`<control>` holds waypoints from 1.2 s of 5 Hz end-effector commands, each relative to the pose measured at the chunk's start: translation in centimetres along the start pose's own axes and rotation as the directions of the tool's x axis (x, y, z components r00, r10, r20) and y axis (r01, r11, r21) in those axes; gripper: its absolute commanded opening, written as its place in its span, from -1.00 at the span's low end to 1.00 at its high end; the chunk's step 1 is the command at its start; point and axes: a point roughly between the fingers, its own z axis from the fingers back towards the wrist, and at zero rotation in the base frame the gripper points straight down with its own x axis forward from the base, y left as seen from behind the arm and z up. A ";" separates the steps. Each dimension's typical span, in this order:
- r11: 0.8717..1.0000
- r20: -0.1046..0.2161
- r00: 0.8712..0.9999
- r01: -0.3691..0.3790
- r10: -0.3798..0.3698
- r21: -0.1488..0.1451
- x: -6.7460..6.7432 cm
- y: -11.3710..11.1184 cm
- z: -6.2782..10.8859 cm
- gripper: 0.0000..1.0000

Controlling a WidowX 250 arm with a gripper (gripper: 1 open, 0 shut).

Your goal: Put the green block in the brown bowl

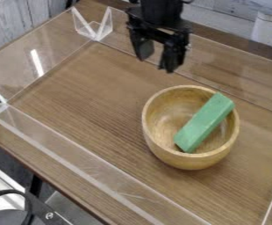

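The green block (205, 122) lies slanted inside the brown bowl (157, 141), its upper end leaning on the bowl's right rim. The bowl stands on the wooden table at the right of centre. My gripper (157, 55) hangs above the table behind and to the left of the bowl, well apart from it. Its black fingers (170, 54) point downward and stand open with nothing between them.
A clear acrylic wall (91, 27) runs around the wooden table top (80, 97), with a low front panel (56, 149) near the bottom left. Dark cables and a stand (21, 206) show below the table's front corner.
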 end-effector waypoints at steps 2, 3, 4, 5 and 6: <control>0.999 0.076 0.997 0.001 -0.004 0.034 2.9 3.2 0.7 1.00; 0.999 0.074 0.997 -0.003 0.000 0.035 3.8 3.9 -0.4 -1.00; 0.999 0.069 0.998 -0.009 0.006 0.038 4.7 4.5 -1.7 -1.00; 0.999 0.048 0.999 -0.004 0.002 0.037 5.1 4.5 -3.0 -1.00; 0.999 0.031 0.999 0.006 -0.007 0.033 5.4 4.1 -4.1 -1.00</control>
